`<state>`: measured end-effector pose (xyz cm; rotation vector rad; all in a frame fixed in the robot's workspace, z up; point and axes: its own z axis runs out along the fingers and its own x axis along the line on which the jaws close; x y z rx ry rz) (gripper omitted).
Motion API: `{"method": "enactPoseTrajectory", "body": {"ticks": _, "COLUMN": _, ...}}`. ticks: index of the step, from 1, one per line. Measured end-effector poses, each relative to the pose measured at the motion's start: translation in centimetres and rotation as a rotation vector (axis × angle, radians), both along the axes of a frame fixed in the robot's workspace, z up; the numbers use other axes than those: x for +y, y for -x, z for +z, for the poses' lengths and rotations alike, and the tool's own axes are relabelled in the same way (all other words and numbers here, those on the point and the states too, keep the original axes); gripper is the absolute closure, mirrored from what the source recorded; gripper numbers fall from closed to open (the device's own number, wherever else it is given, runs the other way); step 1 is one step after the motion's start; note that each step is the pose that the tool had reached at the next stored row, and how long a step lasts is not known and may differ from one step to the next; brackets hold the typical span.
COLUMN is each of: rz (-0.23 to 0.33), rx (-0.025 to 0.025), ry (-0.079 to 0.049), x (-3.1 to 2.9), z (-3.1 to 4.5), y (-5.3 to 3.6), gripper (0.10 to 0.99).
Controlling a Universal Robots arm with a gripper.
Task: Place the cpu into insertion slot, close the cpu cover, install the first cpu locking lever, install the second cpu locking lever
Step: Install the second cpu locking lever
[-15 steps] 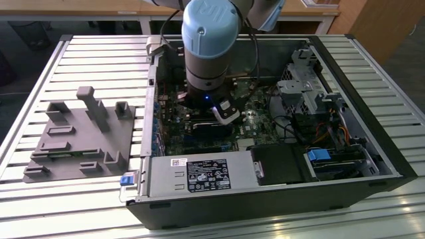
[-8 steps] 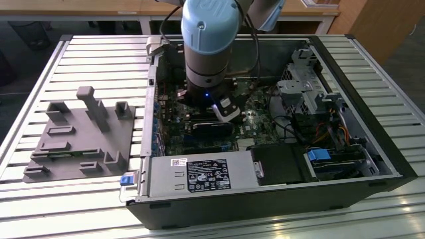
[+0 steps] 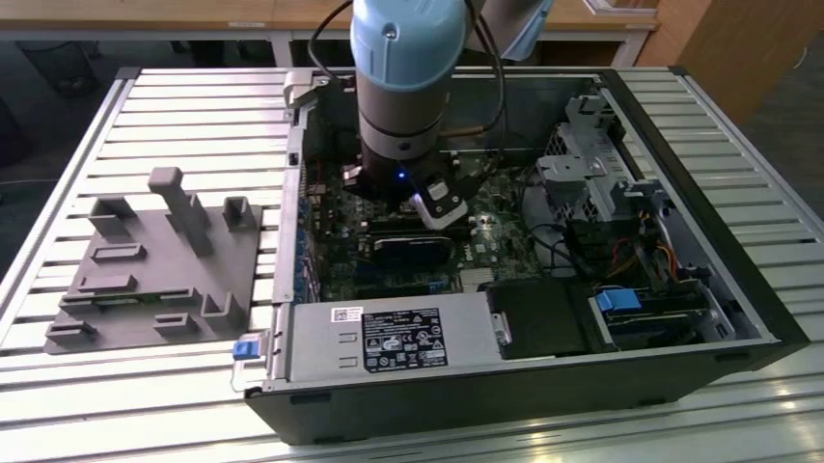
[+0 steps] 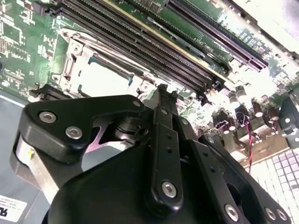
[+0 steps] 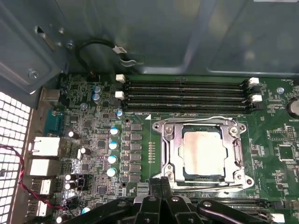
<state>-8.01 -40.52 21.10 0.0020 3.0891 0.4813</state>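
Cpu seated in insertion slot, cpu cover down; pincer together, empty, just beside.

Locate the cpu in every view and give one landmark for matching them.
Exterior view: hidden behind the arm's wrist inside the computer case.
First wrist view: the cpu sits in its socket under the silver cover, below the memory slots.
Second wrist view: cpu beside the memory slots, above the gripper.
Landmark: the memory slots.
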Motion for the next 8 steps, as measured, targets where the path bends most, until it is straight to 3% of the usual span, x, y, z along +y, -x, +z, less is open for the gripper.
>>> {"method": "enactPoseTrajectory", "body": {"ticks": 8, "rz": 0.0, "rx": -0.0001, "ry": 0.0, "x": 0.0, "z": 0.53, "y": -0.01, "gripper": 0.965}}
